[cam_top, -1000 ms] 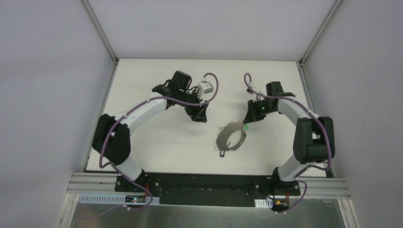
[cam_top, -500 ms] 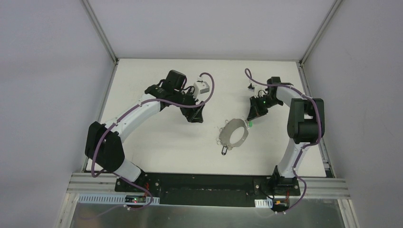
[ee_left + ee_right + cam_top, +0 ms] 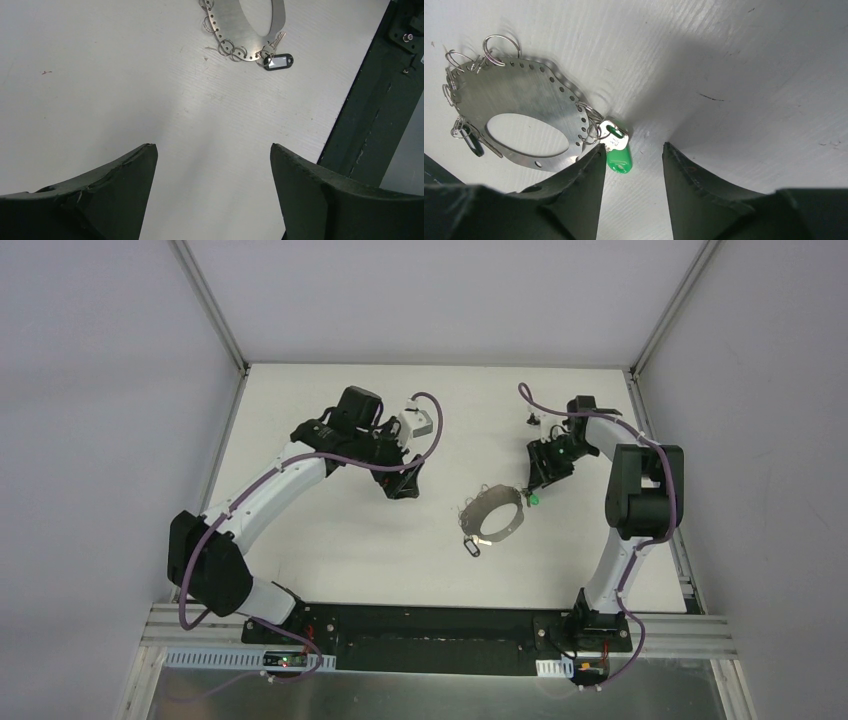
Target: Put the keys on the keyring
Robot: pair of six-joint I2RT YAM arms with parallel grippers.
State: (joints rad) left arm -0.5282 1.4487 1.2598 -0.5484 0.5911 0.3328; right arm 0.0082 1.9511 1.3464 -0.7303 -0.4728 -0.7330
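The keyring (image 3: 531, 97) is a flat silver oval band with holes and small wire rings, lying on the white table (image 3: 330, 540). The green-headed key (image 3: 618, 155) lies flat at its edge, touching a small ring there; whether it is threaded I cannot tell. My right gripper (image 3: 631, 146) hovers open just over the key, its left finger beside the green head, gripping nothing. In the top view the key (image 3: 535, 500) lies at the keyring's (image 3: 497, 533) right end, under the right gripper (image 3: 533, 487). My left gripper (image 3: 403, 487) stands open and empty, well left of the keyring (image 3: 227, 30).
A black oval tag (image 3: 474, 550) hangs off the keyring's near side, also seen in the left wrist view as the tag (image 3: 279, 61). A black base rail (image 3: 370, 125) runs along the table's near edge. Grey walls enclose the table.
My right gripper has opened and the key now lies free on the table by the keyring. The keyring settled slightly toward the back. My left gripper drew back leftward and opened wider.
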